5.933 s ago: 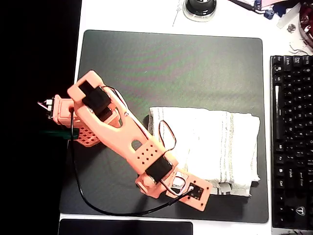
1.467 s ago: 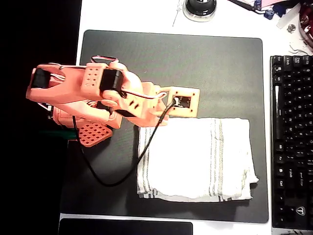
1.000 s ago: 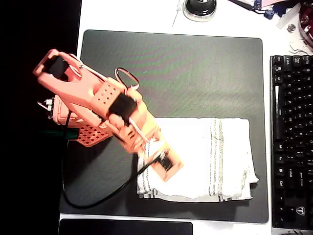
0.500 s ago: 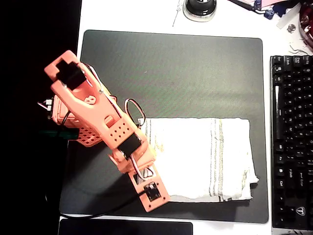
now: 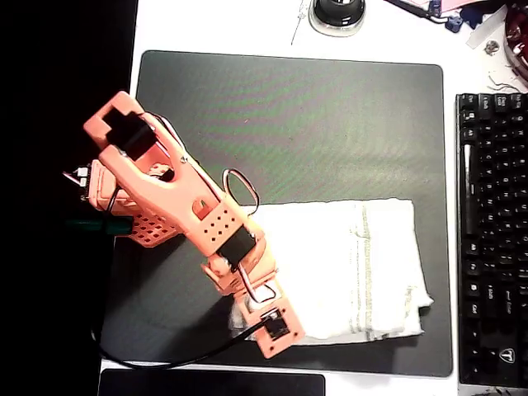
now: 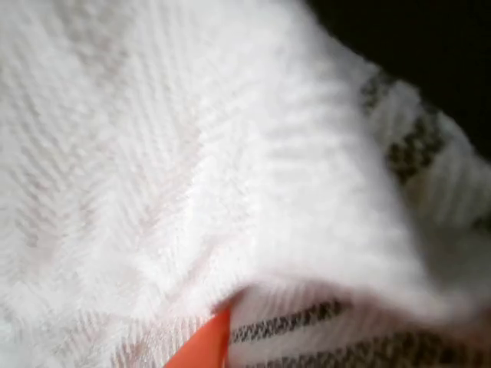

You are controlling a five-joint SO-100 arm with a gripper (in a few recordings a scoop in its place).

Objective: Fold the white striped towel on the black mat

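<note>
Claw [image 5: 266, 318] sat low over the near-left corner of the towel [image 5: 346, 268], at the mat's lower edge in the overhead view. Could not tell how far apart the jaws stood: hidden under the orange wrist from above, and in the wrist view just a sliver of orange finger [image 6: 201, 346] poked up at the bottom edge, pressed against cloth. Could not tell whether cloth was gripped or merely touched.

One towel [image 6: 169, 153], white, folded into a rough rectangle, lay flat on the lower right part of the mat [image 5: 289, 115]. One band of thin grey stripes ran top to bottom toward its right side in the overhead view; up close, blurred, a plump folded edge over a striped layer beneath.

One mat, dark, rounded corners, much bigger than the towel, its upper half bare. One orange arm [image 5: 177, 202] reached from its base at the mat's left edge diagonally down to the towel corner, a black cable looping below it.

One white bench [image 5: 223, 25] under it all. One black keyboard [image 5: 493, 239] just right of the mat. One round black-and-white object [image 5: 337, 12] at the top edge.
</note>
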